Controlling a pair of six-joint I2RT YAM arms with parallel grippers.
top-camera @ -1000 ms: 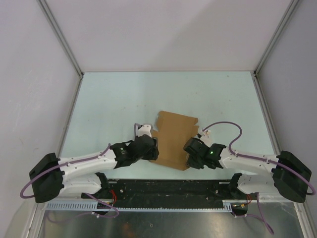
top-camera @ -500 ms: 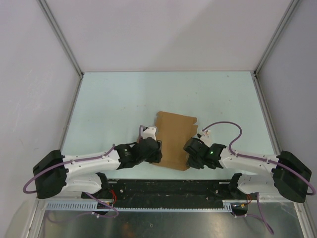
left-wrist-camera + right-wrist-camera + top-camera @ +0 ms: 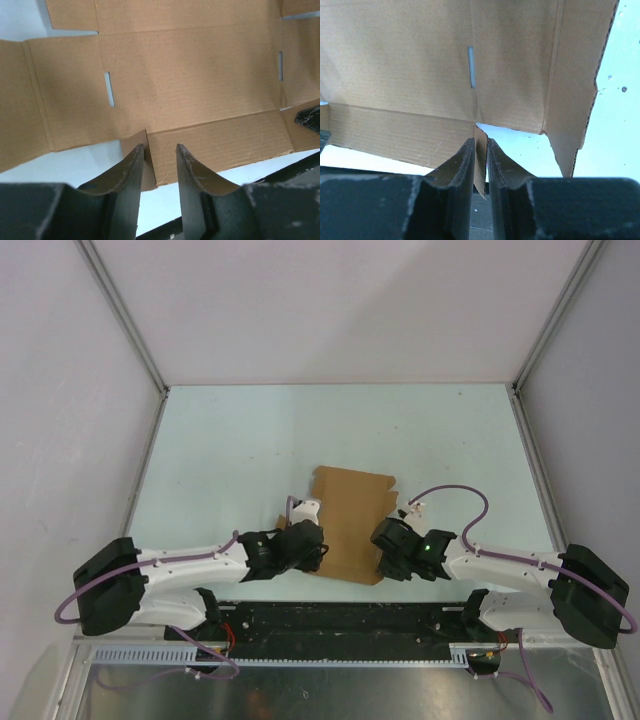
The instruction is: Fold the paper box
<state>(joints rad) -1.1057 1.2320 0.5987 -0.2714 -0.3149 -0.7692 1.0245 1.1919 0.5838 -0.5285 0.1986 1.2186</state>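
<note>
Pale green bench (image 3: pixel 220 440) carries the paper box (image 3: pixel 350 520), an unfolded sheet lying flat near the front edge. My right claw (image 3: pixel 480 141) is clamped on a corner tab (image 3: pixel 480 162); my left claw (image 3: pixel 157 147) stands apart, straddling the opposite tab (image 3: pixel 149 167). Judged light, stiff along panels, hinging at creases: grip tabs, not panel faces

Pale-blue table (image 3: pixel 230 440) w/ grey walls (image 3: pixel 340 310), black strip (image 3: pixel 340 618) nr front.
</note>
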